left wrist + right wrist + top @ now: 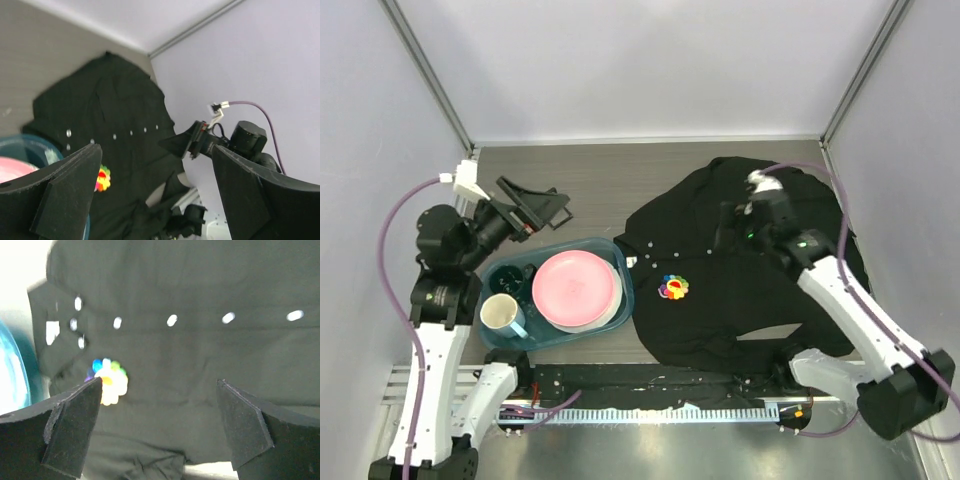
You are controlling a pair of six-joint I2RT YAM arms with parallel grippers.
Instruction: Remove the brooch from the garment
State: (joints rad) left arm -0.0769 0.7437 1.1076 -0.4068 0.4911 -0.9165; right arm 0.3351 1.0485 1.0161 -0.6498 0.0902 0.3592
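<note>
The garment, a black button-up shirt, lies spread on the right half of the table. The brooch, a small multicoloured flower, is pinned on its left part, below the row of white buttons. My right gripper hovers open and empty over the shirt, up and to the right of the brooch. In the right wrist view the brooch sits just beside the left fingertip, on the garment. My left gripper is open and empty, above the table left of the shirt. The left wrist view shows the brooch and the garment from afar.
A teal tub stands left of the shirt, holding a pink plate and a white mug. A metal rail runs along the near edge. Enclosure walls close in the back and sides.
</note>
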